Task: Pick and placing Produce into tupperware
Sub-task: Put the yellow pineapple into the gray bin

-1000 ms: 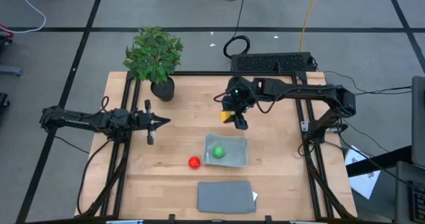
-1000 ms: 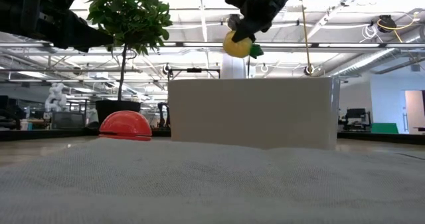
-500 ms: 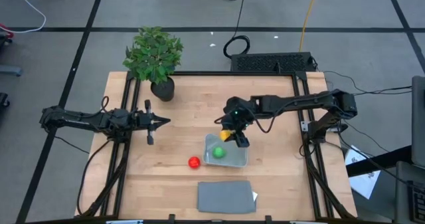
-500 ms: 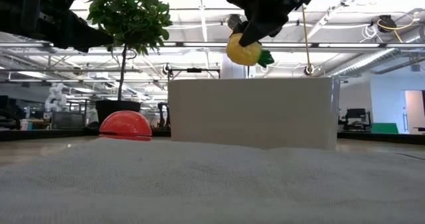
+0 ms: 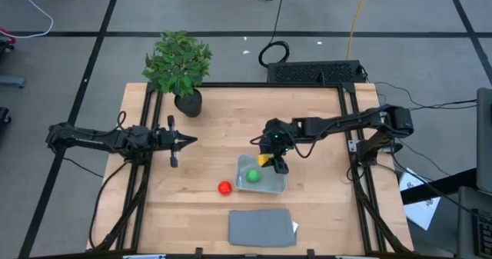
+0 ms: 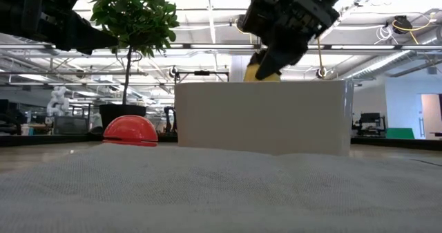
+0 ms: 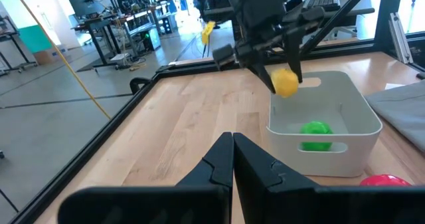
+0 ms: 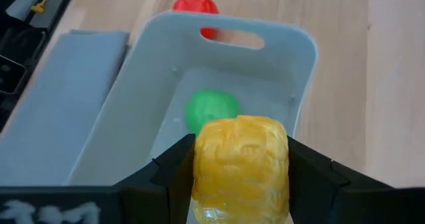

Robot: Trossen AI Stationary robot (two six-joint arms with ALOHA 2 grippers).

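Observation:
My right gripper (image 5: 271, 156) is shut on the yellow fruit (image 5: 264, 160), over the far side of the bluish-grey tub (image 5: 275, 184). In the low view the fruit (image 6: 261, 70) shows just above the tub's rim (image 6: 262, 84). The green ball (image 8: 211, 109) lies on the tub's floor. The red ball (image 5: 224, 187) rests on the table, left of the tub. My left gripper (image 5: 184, 141) waits shut above the table's left side. My right gripper pinches the yellow fruit (image 8: 240, 167) between its two fingers (image 8: 174, 169), one on each opposite side. The fingers slant down from the far right. The fruit is lifted clear above the tub's inside, beside the green ball.
A flat grey cloth (image 5: 261, 227) lies near the table's near edge, in front of the tub. A potted plant (image 5: 179, 63) stands at the far left corner. Bare wood lies between the two arms.
My right gripper has carried the yellow fruit toward the near edge and downward, from over the bare table beyond the tub to over the tub's far side. It has stayed shut on the fruit. The left arm has kept still.

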